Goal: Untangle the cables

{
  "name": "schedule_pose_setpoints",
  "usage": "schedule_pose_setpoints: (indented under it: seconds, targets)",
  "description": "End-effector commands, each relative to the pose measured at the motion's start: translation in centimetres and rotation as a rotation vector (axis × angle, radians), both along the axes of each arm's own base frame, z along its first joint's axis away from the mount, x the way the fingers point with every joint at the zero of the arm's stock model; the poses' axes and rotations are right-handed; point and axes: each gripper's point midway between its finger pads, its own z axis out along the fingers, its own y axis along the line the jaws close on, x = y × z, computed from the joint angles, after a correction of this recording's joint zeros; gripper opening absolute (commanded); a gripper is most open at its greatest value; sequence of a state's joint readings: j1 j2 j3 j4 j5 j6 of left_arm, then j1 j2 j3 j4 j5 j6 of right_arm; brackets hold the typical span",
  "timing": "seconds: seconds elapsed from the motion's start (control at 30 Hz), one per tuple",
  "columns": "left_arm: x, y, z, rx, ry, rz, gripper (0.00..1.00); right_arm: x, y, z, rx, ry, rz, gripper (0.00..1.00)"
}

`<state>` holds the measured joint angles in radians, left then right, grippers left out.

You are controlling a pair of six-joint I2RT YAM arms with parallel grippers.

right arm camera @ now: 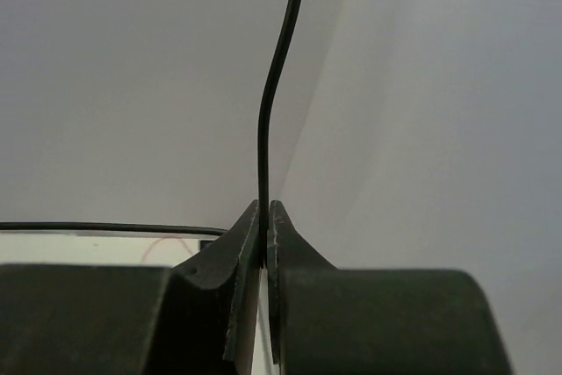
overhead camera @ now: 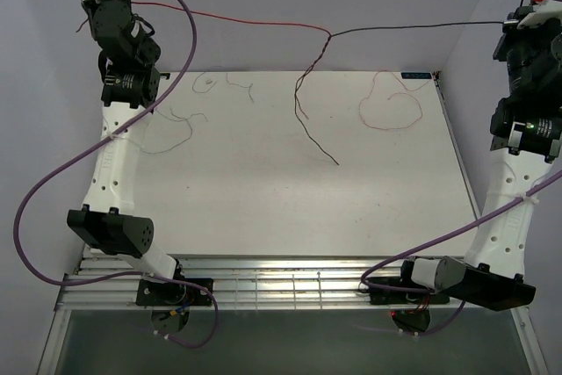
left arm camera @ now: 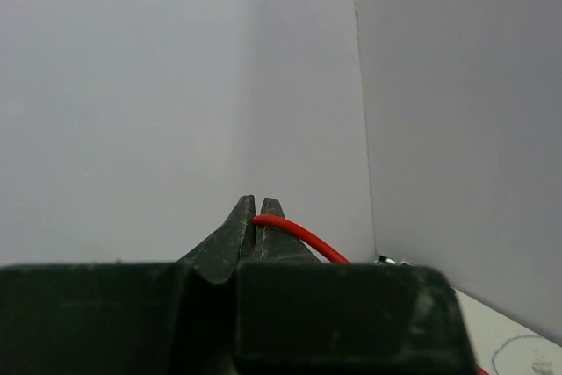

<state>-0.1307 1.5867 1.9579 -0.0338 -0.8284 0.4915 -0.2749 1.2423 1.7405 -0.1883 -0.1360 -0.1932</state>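
A red cable (overhead camera: 237, 17) runs taut from the far left to a twist (overhead camera: 327, 39) with a black cable (overhead camera: 413, 27) that runs on to the far right. Below the twist both loose ends hang down to the table (overhead camera: 263, 191). My left gripper (overhead camera: 95, 8) is raised at the far left and shut on the red cable (left arm camera: 299, 234), gripper (left arm camera: 256, 205). My right gripper (overhead camera: 529, 2) is raised at the far right and shut on the black cable (right arm camera: 272, 103), whose end sticks up past the gripper (right arm camera: 264, 206).
Fine pale strands lie on the table: greyish ones (overhead camera: 228, 83) at the back left, one (overhead camera: 171, 133) at the left, and a pale red loop (overhead camera: 391, 111) at the back right. Purple hoses (overhead camera: 53, 182) hang off both arms. Grey walls stand close on three sides.
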Motion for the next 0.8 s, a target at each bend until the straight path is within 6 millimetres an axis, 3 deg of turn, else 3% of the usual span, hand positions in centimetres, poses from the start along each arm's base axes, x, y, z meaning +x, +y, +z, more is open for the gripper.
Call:
schedule_pose_setpoints:
  seconds: [0.0,0.23,0.4,0.43,0.77]
  targets:
    - [-3.5,2.8,2.6,0.031,-0.089,0.136,0.00,-1.9,-6.2,0.4,-0.029,-0.004,-0.352,0.08]
    - [-4.7,5.2,2.5,0.063,-0.096,0.183,0.00,-6.2,-11.2,0.7,-0.116,-0.028,-0.720,0.08]
    - [-4.7,5.6,1.9,0.080,-0.089,0.201,0.00,-6.8,-11.3,0.4,-0.140,-0.024,-0.739,0.08]
    - [-5.1,5.8,1.9,0.102,-0.075,0.222,0.00,-7.3,-11.6,1.1,-0.147,-0.052,-0.765,0.08]
    - [-7.7,6.4,2.9,0.150,-0.097,0.276,0.00,-8.4,-12.2,1.3,-0.178,-0.072,-0.837,0.08]
